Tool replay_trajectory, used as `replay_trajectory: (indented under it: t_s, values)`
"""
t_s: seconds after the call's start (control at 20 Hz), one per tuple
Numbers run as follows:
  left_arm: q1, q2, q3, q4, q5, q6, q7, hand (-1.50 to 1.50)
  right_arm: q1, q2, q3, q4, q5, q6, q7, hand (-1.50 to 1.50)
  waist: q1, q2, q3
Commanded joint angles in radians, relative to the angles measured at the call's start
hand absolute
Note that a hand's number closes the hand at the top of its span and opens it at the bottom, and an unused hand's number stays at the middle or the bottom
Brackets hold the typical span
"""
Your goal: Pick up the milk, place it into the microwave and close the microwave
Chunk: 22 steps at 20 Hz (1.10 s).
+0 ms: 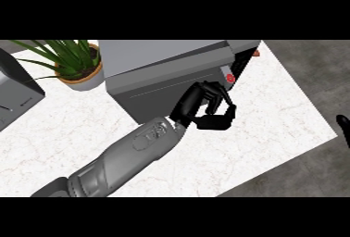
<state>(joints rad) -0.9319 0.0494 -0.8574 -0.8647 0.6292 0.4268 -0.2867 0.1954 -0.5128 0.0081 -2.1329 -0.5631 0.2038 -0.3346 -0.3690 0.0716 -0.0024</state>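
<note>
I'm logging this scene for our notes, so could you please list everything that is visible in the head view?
Microwave: one, grey, at the back of the counter near the middle, with a red mark by its front right corner.
Potted plant: one, green leaves in a tan pot, left of the microwave.
Grey appliance: one, partly cut off at the left edge.
Counter: one, white marbled top, under everything.
Floor: dark grey, to the right of the counter.
Milk: not visible in this view.
Left hand: one, black on a grey forearm, fingers curled, against the microwave's front.
Right hand: one, black, only a sliver at the right edge.
</note>
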Motion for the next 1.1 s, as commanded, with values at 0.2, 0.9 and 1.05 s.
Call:
replay_trajectory:
  t_s: [0.2, 0.9, 1.05]
  values:
    - [-0.127, -0.047, 0.017, 0.053, 0.035, 0.026, -0.008, 1.50, -0.026, -0.037, -0.033, -0.006, -0.042, 0.015, 0.031, -1.50, -0.054, 0.012, 0.003]
    - [-0.146, -0.046, -0.004, 0.057, 0.076, 0.110, -0.029, 1.50, -0.077, -0.121, -0.109, 0.006, -0.082, 0.037, 0.080, -1.50, -0.080, 0.014, 0.004]
    - [-0.147, -0.046, -0.007, 0.064, 0.085, 0.114, -0.036, 1.50, -0.084, -0.117, -0.114, 0.005, -0.112, 0.039, 0.083, -1.50, -0.086, 0.014, 0.005]
